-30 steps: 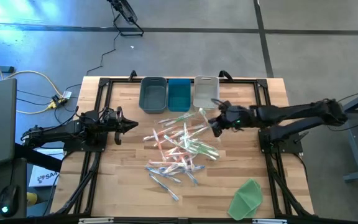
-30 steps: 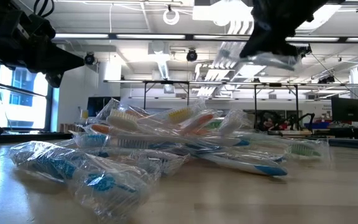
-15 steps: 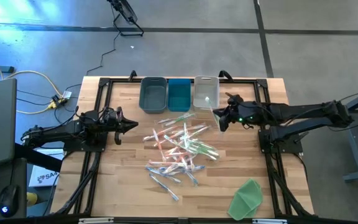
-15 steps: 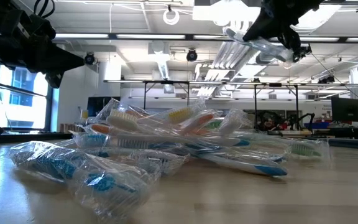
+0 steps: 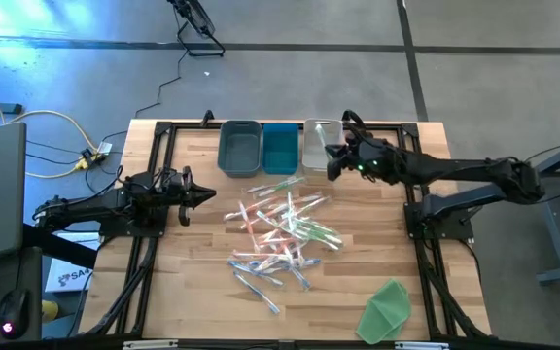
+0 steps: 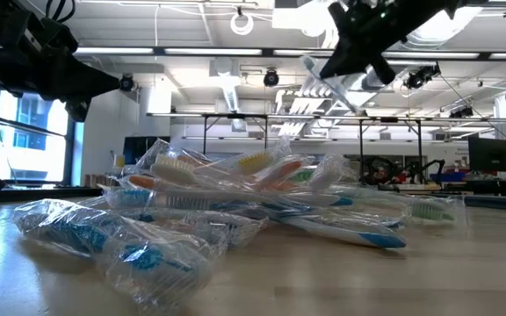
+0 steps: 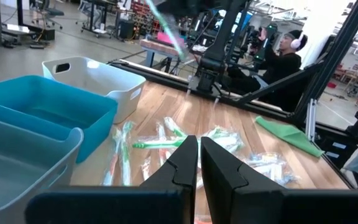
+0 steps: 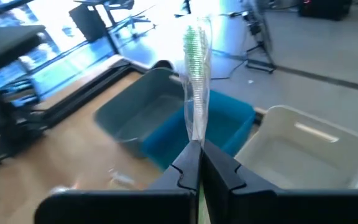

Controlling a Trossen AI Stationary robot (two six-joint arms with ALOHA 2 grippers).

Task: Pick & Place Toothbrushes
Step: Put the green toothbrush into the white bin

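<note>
The right gripper [image 5: 332, 161] has moved over the white bin [image 5: 317, 136].
Its wrist view shows the fingers clamped on a green toothbrush [image 8: 196, 68]; the left gripper [image 5: 208, 195] is closed, empty.

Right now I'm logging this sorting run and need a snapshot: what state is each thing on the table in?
right gripper: shut on a wrapped green toothbrush, held over the bins.
left gripper: shut, empty, waiting at the table's left side.
grey bin: empty.
teal bin: empty.
white bin: empty.
toothbrush pile: loose on the table, in clear wrappers.
green cloth: crumpled near the table's front right corner.
</note>
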